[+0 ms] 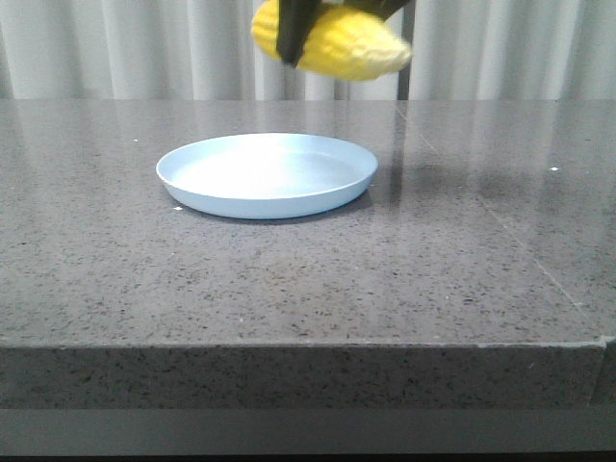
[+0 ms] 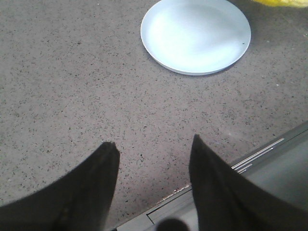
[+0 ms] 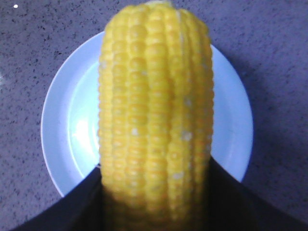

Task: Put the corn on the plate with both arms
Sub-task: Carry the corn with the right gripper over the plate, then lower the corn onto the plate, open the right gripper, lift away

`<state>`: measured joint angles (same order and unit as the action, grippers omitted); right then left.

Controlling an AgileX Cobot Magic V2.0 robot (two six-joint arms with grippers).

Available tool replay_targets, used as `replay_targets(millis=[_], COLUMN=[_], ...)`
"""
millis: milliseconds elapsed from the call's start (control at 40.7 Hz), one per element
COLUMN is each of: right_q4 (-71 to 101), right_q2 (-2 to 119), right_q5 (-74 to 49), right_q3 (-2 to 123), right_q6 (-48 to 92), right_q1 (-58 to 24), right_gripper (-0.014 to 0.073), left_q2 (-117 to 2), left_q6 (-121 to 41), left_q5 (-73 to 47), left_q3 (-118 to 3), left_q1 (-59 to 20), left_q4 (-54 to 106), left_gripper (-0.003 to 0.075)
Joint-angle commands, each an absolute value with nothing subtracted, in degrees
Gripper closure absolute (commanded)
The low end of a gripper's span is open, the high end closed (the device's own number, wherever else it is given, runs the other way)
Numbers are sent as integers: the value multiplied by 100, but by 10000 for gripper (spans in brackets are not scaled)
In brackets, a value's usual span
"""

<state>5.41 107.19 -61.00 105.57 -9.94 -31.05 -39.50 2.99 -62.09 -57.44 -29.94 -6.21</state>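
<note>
R hand [image 3: 154,202] grips corn [image 3: 155,110] above plate [image 3: 57,125]; L hand [image 2: 154,149] open, holding nothing

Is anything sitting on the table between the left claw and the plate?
No. In the left wrist view, only bare speckled stone tabletop lies between the open left claw and the round pale blue plate.

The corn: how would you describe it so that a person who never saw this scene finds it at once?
Start at the speckled grey table and find the round pale blue plate on it. Look above the plate: the corn hangs in the air, held by the right claw. It is the only bright yellow thing, with rows of kernels.
</note>
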Motion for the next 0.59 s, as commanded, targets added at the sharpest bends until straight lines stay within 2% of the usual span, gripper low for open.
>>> replay_targets(millis=[0, 295, 565], right_q4=[545, 818, 758], right_q2=[10660, 11129, 11208], right_q5=[-5569, -4965, -4950], right_q3=[10764, 10774, 10774], right_q6=[-1466, -1613, -1608], right_q1=[-3092, -3092, -3092], right_gripper=[336, 325, 31], left_q2=[-3955, -3955, -3955], left_q6=[365, 365, 365], left_q5=[-5863, -5863, -5863], left_q3=[-5886, -5886, -5886], left_q1=[-3018, -3018, -3018], left_q4=[-649, -649, -649], left_gripper=[389, 389, 389])
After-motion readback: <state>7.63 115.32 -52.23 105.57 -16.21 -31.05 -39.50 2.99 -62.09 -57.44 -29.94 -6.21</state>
